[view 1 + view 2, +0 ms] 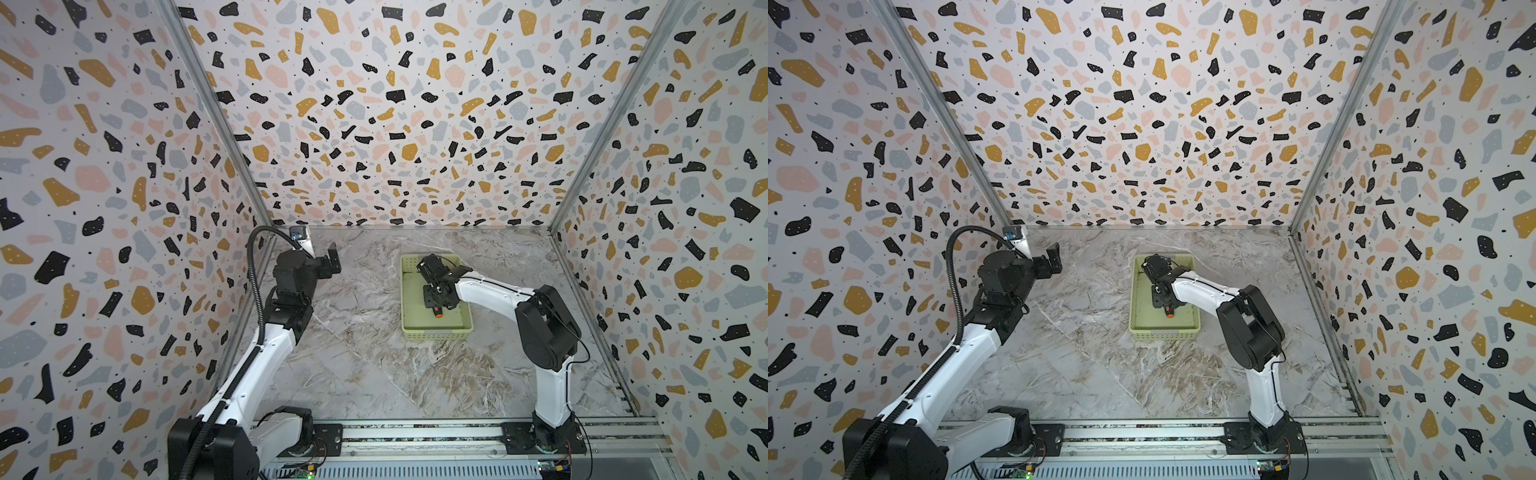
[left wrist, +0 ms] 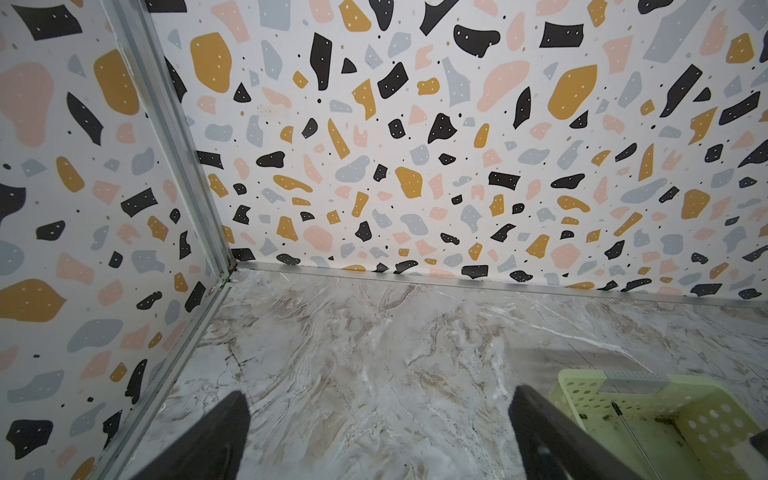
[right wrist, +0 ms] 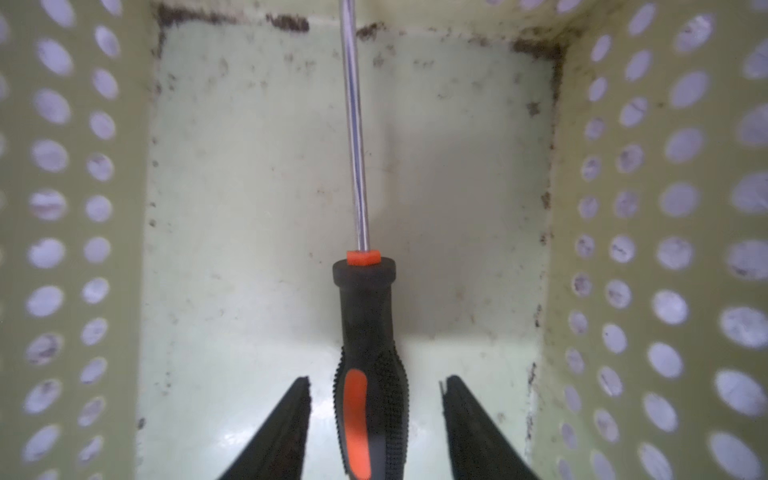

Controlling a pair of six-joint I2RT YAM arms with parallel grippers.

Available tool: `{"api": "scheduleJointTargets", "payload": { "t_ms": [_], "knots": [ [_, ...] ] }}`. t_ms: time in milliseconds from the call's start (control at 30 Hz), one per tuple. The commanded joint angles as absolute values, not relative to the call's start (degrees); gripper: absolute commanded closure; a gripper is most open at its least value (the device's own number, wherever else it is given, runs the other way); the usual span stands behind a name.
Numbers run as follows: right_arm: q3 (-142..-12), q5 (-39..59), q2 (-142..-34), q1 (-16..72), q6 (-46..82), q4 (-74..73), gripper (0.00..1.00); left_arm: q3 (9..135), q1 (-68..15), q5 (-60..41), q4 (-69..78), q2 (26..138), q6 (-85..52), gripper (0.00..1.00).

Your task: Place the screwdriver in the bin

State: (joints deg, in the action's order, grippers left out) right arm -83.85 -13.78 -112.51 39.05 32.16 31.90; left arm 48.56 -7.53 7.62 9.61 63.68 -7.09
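- Black fingers (image 3: 286, 424) of the right gripper (image 3: 376, 380) fill the near edge of the right wrist view. They are spread to either side of the screwdriver (image 3: 368, 324), with pale floor showing in both gaps, so they pinch nothing and touch nothing that I can see.
- That screwdriver lies inside the bin (image 3: 75, 208), along its length. Its handle is between the fingers and its shaft points at the far end wall. I cannot tell whether the tip rests on the floor or against that wall.
- Handling, as I judge it: light, stiff and not fragile. The thin polished shaft would slip and twist in a pinch, and the round handle may roll. The ribbed black-and-orange part of the handle is the place to take hold.
- To the left of the bin, over the table (image 2: 374, 332), the left gripper (image 2: 379, 392) hovers with its fingers wide apart, holding nothing.
- With the tool in the bin, the task looks done, bar lifting the right arm clear.
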Motion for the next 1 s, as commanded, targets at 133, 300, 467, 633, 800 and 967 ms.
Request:
{"api": "scheduleJointTargets", "payload": {
  "t_ms": [133,300,467,633,800,967],
  "knots": [
    [-88.60,-14.68,-100.51,38.26,27.73,34.75,0.01,47.47,-7.66,7.16,13.67,62.68,-6.81,0.00],
    [-84.79,-13.19,-90.64,35.85,24.55,30.16,0.01,43.82,-7.71,6.60,19.00,61.56,-5.37,0.01],
    [-74.37,-11.67,-78.34,32.43,23.90,19.27,0.01,38.51,-7.67,6.14,26.70,59.65,-4.68,0.00],
    [-67.33,-10.43,-70.27,29.23,24.28,15.89,0.01,38.31,-7.73,6.33,26.47,59.98,-4.47,0.00],
    [-64.92,-13.67,-67.20,27.47,23.91,18.33,0.01,37.57,-7.73,6.59,27.50,60.21,-4.43,0.00],
    [-61.61,-13.52,-64.40,24.83,24.33,17.50,0.01,36.97,-7.91,7.55,28.04,59.79,-4.33,0.01]
  ]
}}
